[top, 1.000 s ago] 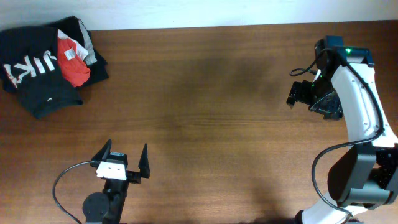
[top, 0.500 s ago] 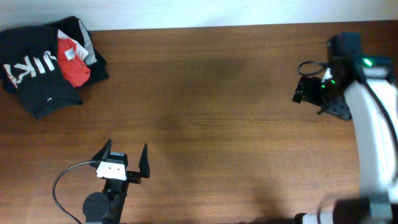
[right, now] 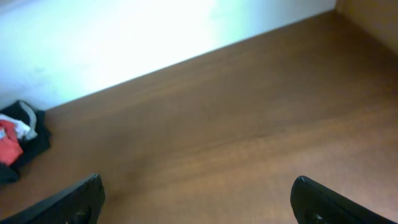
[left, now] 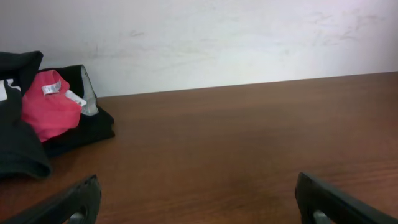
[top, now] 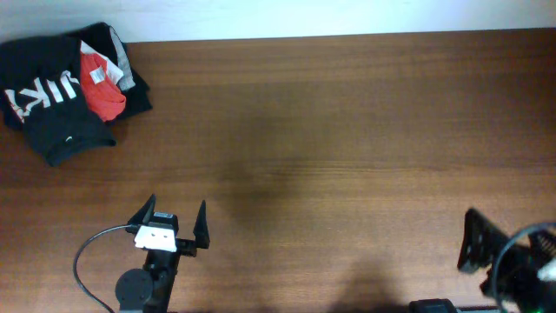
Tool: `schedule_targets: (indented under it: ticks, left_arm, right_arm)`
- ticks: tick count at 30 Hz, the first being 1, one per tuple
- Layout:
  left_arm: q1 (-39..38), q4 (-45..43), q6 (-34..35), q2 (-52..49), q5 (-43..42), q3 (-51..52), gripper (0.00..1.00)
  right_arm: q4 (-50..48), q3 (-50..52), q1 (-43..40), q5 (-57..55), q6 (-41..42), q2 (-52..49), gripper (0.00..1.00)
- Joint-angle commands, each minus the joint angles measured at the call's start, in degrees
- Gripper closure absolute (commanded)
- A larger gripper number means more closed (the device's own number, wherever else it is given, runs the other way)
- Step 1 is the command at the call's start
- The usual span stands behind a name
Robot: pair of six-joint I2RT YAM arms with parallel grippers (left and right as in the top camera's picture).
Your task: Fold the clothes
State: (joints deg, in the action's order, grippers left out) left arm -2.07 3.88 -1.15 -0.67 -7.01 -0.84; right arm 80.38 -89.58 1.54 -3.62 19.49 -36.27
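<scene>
The dark charcoal T-shirt (top: 65, 135) lies crumpled in a pile at the table's far left corner, with white lettering (top: 39, 94) showing. It also shows in the left wrist view (left: 18, 149) and, small, in the right wrist view (right: 36, 144). My left gripper (top: 176, 206) is open and empty near the front edge, well short of the pile; its fingers frame bare table in its own view (left: 198, 186). My right gripper (top: 476, 242) is at the front right, partly out of frame, and open and empty in its own view (right: 198, 183).
A red garment with a white label (top: 102, 87) and a grey-white piece (top: 124, 68) lie on the dark pile. The brown wooden table (top: 330, 139) ends at a white wall (left: 217, 37) at the back.
The right arm has swung from the far right side of the table down to the front right corner. The left arm and the clothes pile have not moved.
</scene>
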Motion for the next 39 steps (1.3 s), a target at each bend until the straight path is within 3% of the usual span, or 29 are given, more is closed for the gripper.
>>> schedule_targets:
  ticks: [1,4,6,9,19,24,39]
  left_arm:
    - [0.4,0.1,-1.1,0.4,0.2,0.3,0.01]
    - [0.4,0.1,-1.1,0.4,0.2,0.3,0.01]
    - [0.4,0.1,-1.1,0.4,0.2,0.3,0.01]
    - [0.4,0.1,-1.1,0.4,0.2,0.3,0.01]
    - [0.4,0.1,-1.1,0.4,0.2,0.3,0.01]
    - [0.4,0.1,-1.1,0.4,0.2,0.3,0.01]
    - [0.4,0.1,-1.1,0.4,0.2,0.3,0.01]
  right_arm:
    - [-3.4,13.3,0.3,1.6,0.3,8.7,0.01]
    - [-16.0,31.2,0.3,8.9,-2.9,18.7,0.01]
    - [-29.5,44.9,0.3,16.5,-4.4,27.3,0.01]
    - [-40.4,58.1,0.3,18.3,-4.4,35.4,0.01]
    - [-84.4,89.4,0.3,15.6,-4.4,36.1,0.01]
    - [-76.3,89.3,0.3,8.6,-4.7,36.1,0.01]
    - [-76.2,89.3,0.3,7.8,-7.2,36.0,0.01]
